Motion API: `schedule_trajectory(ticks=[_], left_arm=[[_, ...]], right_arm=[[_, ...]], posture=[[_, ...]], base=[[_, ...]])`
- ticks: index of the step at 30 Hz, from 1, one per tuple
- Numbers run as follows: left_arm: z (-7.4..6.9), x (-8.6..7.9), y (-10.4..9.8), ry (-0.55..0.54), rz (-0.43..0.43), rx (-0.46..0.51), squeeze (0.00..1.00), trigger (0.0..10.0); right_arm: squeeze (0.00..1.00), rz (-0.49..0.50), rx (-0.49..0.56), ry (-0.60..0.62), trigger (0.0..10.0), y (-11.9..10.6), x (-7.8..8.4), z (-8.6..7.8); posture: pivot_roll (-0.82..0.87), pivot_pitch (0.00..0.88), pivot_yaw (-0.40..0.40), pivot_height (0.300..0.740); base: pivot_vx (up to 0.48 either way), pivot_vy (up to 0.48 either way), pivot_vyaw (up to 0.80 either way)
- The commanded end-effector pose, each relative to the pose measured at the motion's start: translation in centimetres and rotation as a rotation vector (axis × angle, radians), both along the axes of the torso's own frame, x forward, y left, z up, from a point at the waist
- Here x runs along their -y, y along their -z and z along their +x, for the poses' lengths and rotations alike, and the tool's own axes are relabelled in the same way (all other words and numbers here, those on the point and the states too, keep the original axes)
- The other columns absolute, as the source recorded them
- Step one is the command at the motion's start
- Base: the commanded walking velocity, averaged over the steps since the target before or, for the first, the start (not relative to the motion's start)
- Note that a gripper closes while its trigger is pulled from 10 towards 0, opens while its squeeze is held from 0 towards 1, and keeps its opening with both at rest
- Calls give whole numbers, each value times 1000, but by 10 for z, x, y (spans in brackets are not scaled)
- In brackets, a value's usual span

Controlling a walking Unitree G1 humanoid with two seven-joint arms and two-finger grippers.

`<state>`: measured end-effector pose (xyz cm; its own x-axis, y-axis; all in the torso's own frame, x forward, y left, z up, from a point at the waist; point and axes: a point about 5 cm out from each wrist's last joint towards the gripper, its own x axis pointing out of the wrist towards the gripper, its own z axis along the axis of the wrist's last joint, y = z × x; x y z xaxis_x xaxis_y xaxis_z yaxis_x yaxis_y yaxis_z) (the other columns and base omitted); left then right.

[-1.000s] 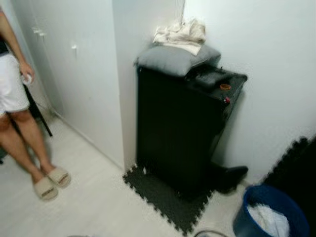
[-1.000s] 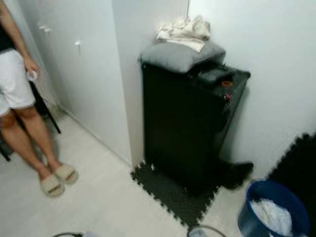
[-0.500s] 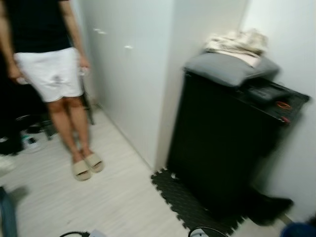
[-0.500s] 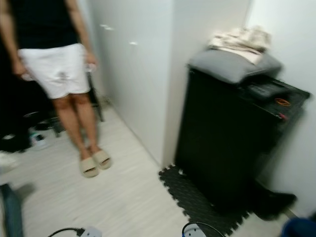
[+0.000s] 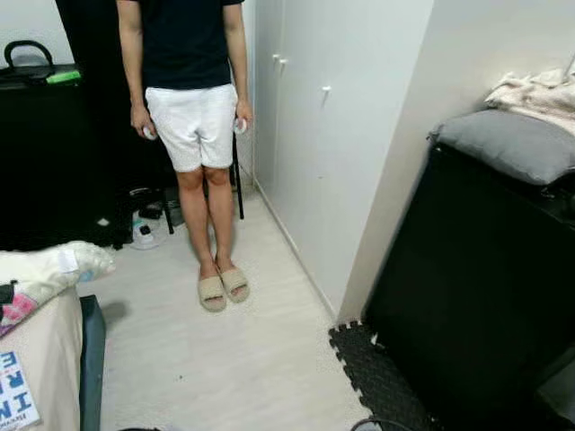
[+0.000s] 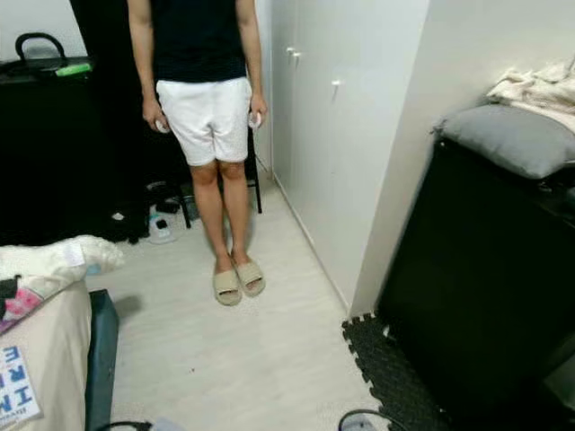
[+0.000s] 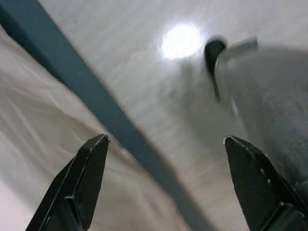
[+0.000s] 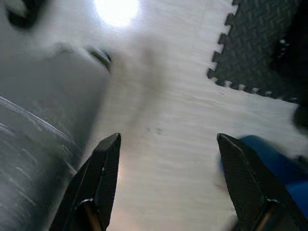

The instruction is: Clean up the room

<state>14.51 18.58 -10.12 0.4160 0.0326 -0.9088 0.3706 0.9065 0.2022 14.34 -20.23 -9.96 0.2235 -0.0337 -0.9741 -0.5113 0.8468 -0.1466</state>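
Both pairs of jaws stand wide apart, holding nothing. From our head, a person [image 5: 189, 54] in white shorts and beige slippers [image 5: 223, 287] stands at twelve o'clock on pale wood-grain floor [image 5: 207, 359], arms straight down. At three o'clock a tall matte black cabinet [image 5: 467, 296] carries a soft grey cushion [image 5: 508, 144] and crumpled cream cloth [image 5: 539, 90]; a bed [image 5: 36, 359] lies at nine o'clock. Our left gripper [image 7: 166, 185] hangs over the floor and a teal edge [image 7: 96, 106]. Our right gripper [image 8: 168, 180] hangs over floor beside a toothed, ribbed black foam mat [image 8: 260, 43] and a rounded blue bin [image 8: 274, 168].
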Motion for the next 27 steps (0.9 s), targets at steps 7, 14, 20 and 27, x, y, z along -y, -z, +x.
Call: schedule_trajectory(ticks=[7,14,20,27], left_arm=[[-16,12,7,11,-39,-57,0,10000],[-15,12,7,15,-38,-56,0,10000],[-12,14,6,-23,-67,-32,0,10000],[8,17,-3,-412,-334,109,0,10000]], right_arm=[[0,11,21,-31,10000,-2,-7,7],[0,9,22,-38,10000,-2,-7,8],[0,3,30,-42,10000,-2,-7,9],[0,223,154,597,10000,2,-15,0]], posture=[[34,0,-99,740],[34,0,-101,740],[34,0,-101,740],[38,0,-104,740]], base=[[0,0,800],[0,0,800],[0,0,800],[0,0,799]])
